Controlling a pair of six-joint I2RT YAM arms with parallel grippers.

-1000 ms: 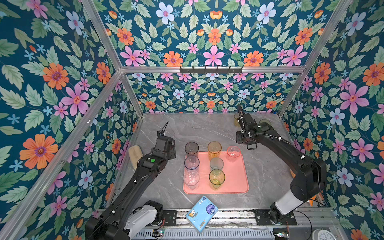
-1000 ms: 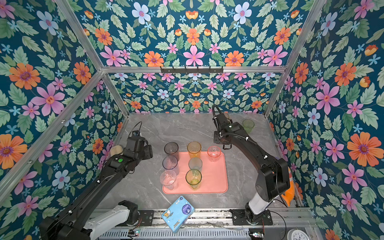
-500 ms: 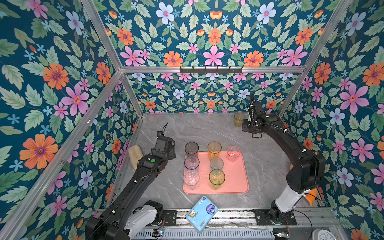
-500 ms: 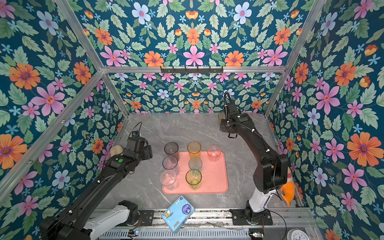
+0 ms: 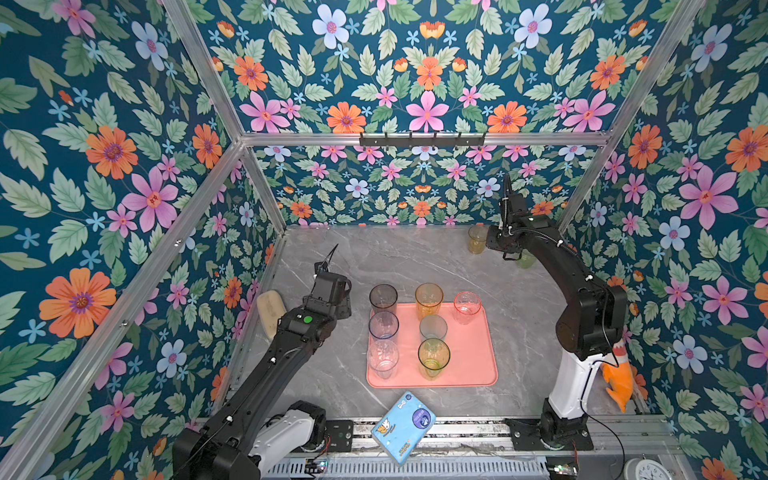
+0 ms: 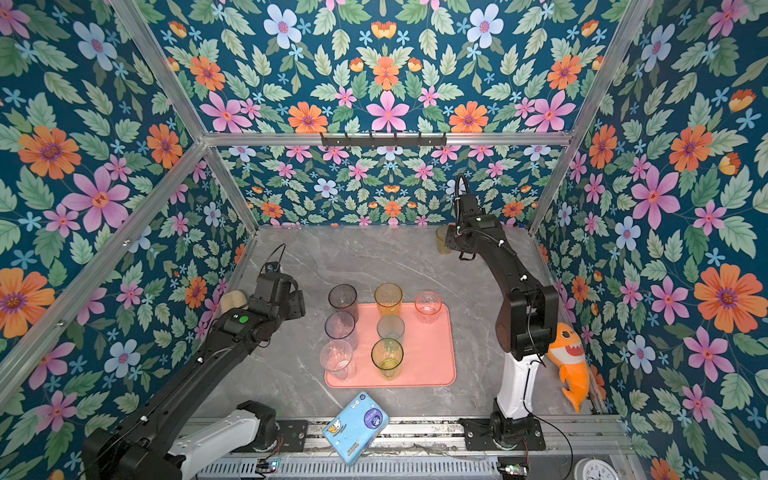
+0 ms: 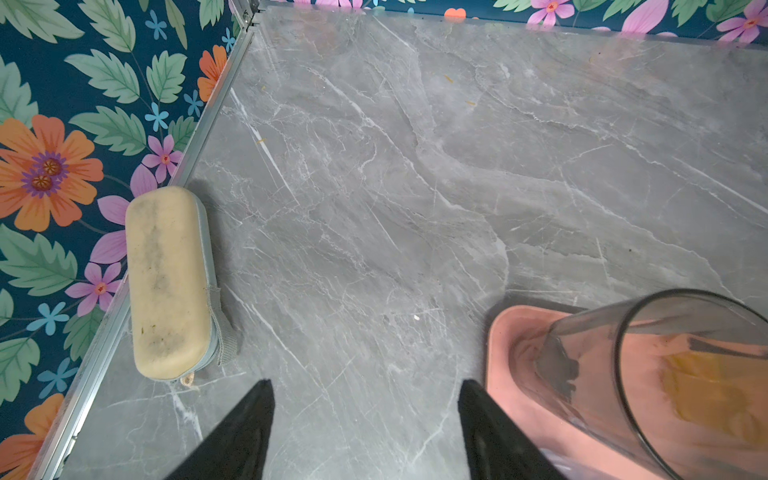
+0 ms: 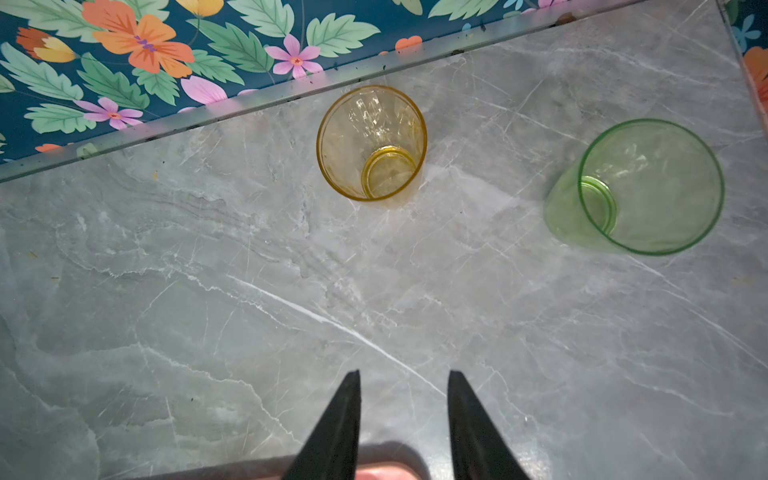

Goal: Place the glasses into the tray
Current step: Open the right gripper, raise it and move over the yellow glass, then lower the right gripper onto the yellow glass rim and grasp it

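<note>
The salmon-pink tray lies mid-table with several glasses standing in it, among them a smoky grey one, an orange one and a pink one. Two glasses stand outside it at the back right: an amber one and a green one, which the right arm partly hides in both top views. My right gripper hovers just short of the amber glass, open by a narrow gap and empty. My left gripper is wide open and empty, left of the tray's far corner.
A beige sponge-like case lies against the left wall. A blue cartoon packet sits at the front edge. An orange shark toy leans on the right wall behind the right arm. The back wall rail runs close behind the amber glass.
The right arm has swung from the tray's far right corner to the back right, beside the amber glass, and its jaws have widened slightly. The left arm has not moved.
</note>
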